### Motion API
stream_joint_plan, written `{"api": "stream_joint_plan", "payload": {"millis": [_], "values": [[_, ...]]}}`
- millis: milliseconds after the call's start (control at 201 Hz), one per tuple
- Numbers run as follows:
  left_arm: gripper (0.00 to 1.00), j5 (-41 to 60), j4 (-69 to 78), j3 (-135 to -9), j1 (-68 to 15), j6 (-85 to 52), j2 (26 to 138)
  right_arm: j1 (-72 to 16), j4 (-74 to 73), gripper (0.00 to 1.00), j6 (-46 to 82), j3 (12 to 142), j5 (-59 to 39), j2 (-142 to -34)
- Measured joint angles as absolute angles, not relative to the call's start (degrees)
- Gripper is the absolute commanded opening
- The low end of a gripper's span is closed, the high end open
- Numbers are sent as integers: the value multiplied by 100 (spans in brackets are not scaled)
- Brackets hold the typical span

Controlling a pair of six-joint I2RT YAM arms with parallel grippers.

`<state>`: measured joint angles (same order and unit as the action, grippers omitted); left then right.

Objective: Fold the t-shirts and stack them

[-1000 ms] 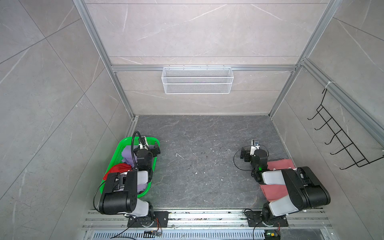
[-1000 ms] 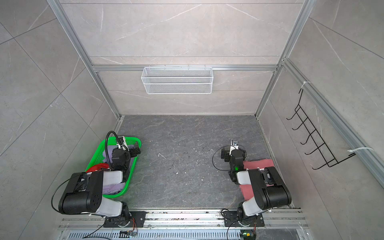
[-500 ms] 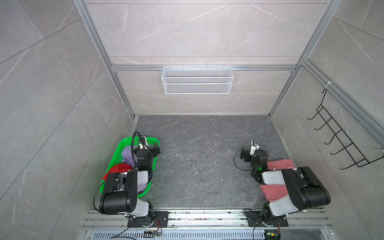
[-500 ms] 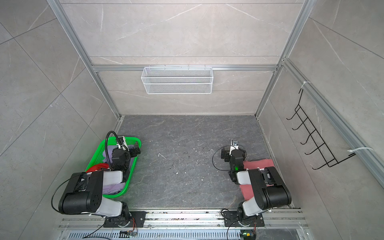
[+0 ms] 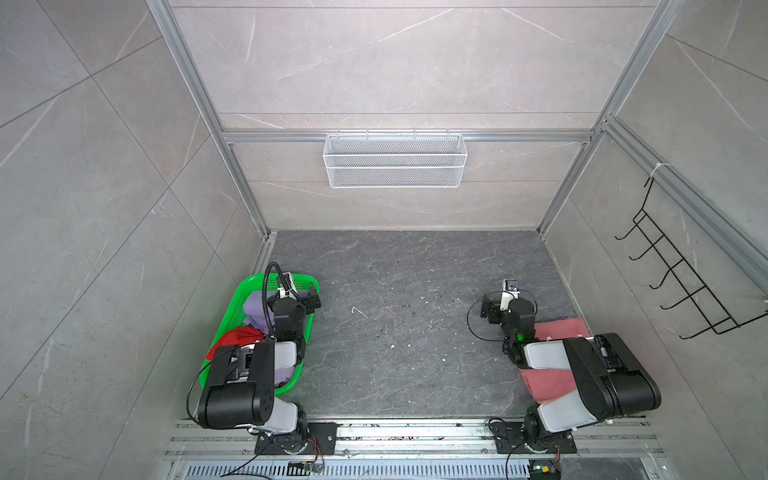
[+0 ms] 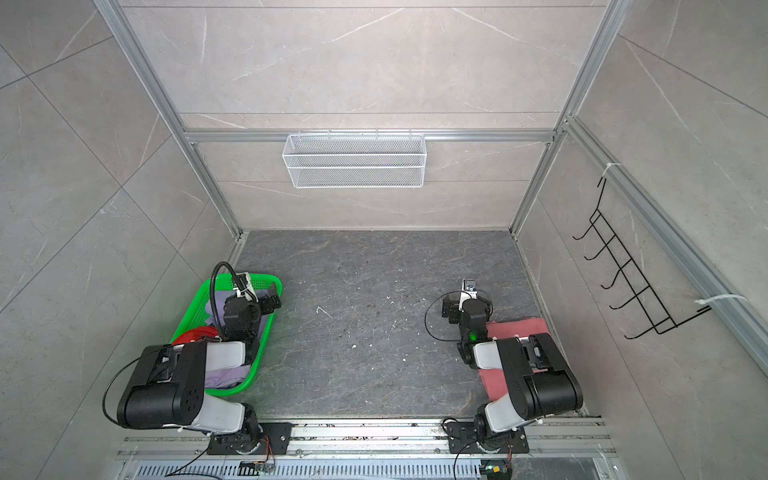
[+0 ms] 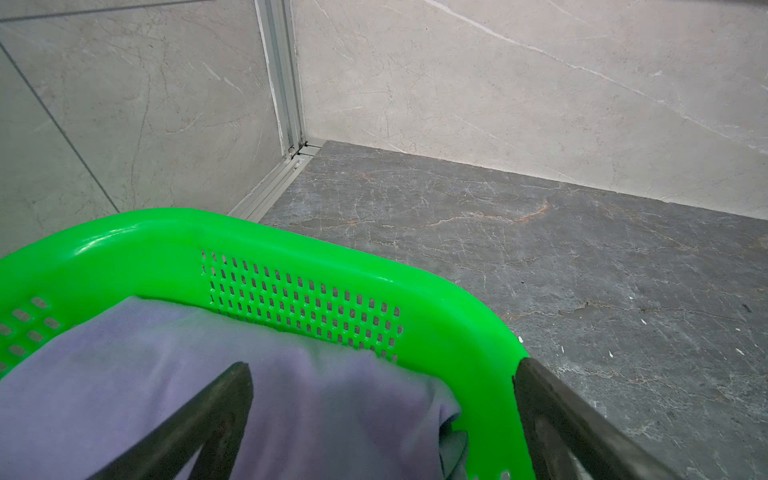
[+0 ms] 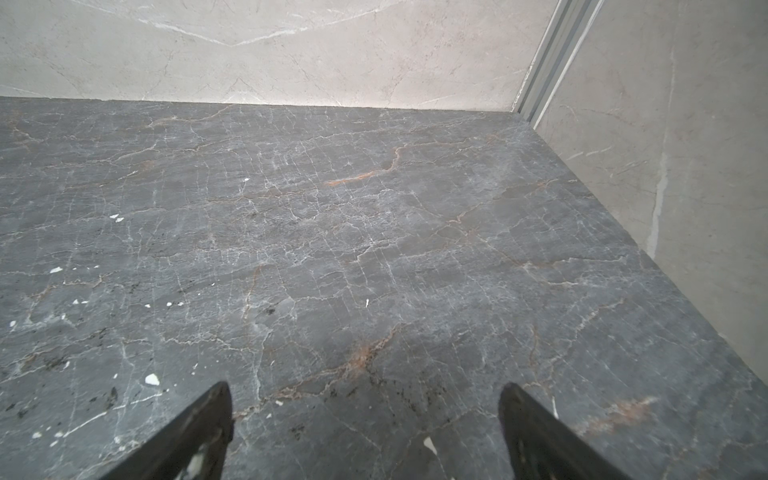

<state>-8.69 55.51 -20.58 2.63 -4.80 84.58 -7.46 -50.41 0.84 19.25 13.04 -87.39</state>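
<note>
Lavender t-shirts (image 5: 252, 309) and a bright red t-shirt (image 5: 236, 336) lie bunched in a green perforated basket (image 5: 244, 287) at the left of the table. In the left wrist view the lavender cloth (image 7: 166, 386) fills the basket. My left gripper (image 7: 380, 368) hangs open just above it, one finger over the cloth, one by the basket's rim (image 7: 478, 332), holding nothing. A salmon-pink t-shirt (image 5: 559, 330) lies flat at the right, partly under my right arm. My right gripper (image 8: 363, 387) stands open over bare table, just left of that shirt.
The dark grey stone table (image 5: 395, 332) is walled on three sides. A white wire basket (image 5: 395, 160) hangs on the back wall. A black hook rack (image 5: 681, 282) hangs on the right wall. Metal rails run along the front edge.
</note>
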Motion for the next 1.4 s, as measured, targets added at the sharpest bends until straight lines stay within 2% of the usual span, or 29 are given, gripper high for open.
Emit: {"api": "stream_joint_plan", "payload": {"millis": [194,269,428,588,757,847,1001,1180,1399], "values": [[100,-867,5551,-2058,263,-480,8458,-746,-4995,100,84,1938,1304,-8720],[100,-843,5422,-2102,263,-475,8425,-746,-4471,100,75,2102,1253,-8484],[100,-609,3701,-2764,270,-318,8073,-766,-3238,100,150,2751,1033,-7435],[100,-534,2036,-3540,158,-364,7303,-1007,-1879,100,956,3944,825,-6816],[100,-569,338,-5127,-285,-1131,6816,-1874,-843,100,2137,5133,462,-6899],[100,-528,-244,-5719,-626,-2001,6681,-2434,-569,100,2698,5551,325,-7120],[100,-440,-790,-5848,-1313,-3465,6606,-3131,-296,100,3787,6090,185,-7669],[100,-506,-1313,-5892,-2102,-4539,6827,-3736,-1,100,4206,6523,248,-8071],[100,-504,-1181,-5889,-2204,-5033,6825,-3785,-84,100,4681,6567,357,-8086]]}}
